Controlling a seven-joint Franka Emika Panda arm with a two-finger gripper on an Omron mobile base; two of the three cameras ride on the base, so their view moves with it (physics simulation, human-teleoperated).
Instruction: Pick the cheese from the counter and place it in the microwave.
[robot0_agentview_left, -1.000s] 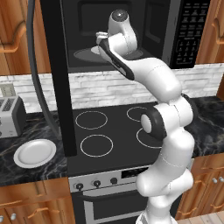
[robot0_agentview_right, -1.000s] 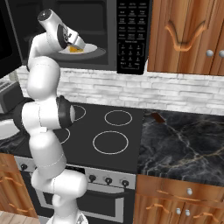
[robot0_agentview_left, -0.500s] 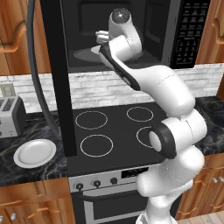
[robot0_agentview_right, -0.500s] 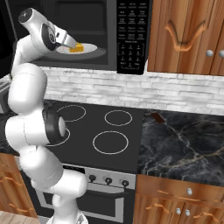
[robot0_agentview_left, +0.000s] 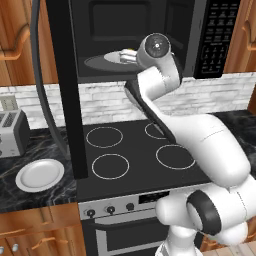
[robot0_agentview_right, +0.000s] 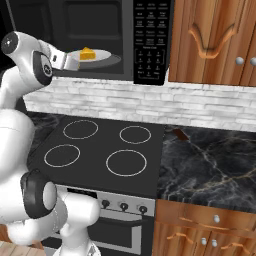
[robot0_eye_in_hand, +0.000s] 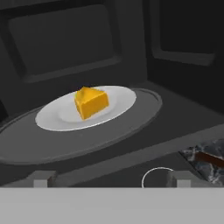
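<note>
Gripper (robot0_eye_in_hand: 109, 178) is seen at the microwave (robot0_agentview_right: 125, 45) mouth, fingers spread wide, nothing held. Cheese (robot0_eye_in_hand: 91, 102) is located straight ahead of the tips, apart from them, resting on the white plate (robot0_eye_in_hand: 57, 116) atop the grey turntable (robot0_eye_in_hand: 144, 113) inside the cavity. Stovetop (robot0_agentview_left: 135, 160) lies below the gripper.

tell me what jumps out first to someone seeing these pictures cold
The yellow-orange cheese wedge stands out most, sitting on the white turntable plate inside the open black microwave above the stovetop. Next is the white arm reaching up to the cavity, its hand just in front of the plate, apart from the cheese. A round white plate lies on the dark marble counter left of the stove.
</note>
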